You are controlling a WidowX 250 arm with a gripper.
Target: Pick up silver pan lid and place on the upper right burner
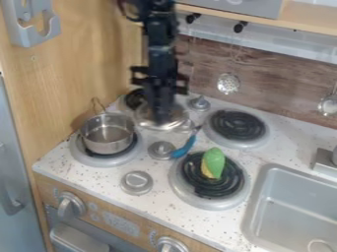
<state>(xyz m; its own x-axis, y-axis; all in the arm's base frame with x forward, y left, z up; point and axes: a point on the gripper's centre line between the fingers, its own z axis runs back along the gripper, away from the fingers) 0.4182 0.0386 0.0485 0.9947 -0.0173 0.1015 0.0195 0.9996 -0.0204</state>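
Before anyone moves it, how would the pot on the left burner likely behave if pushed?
The pot should stay stiff but may be light for its size, as its metal wall looks thin and no contents show inside. Its smooth, shiny side could be slippery. It might swivel or tip a little, since its handle sticks out on one side and it rests on a coiled burner.

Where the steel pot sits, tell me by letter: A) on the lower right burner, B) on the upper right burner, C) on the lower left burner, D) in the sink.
C, as the steel pot rests on the lower left burner, whose grey rim shows around it.
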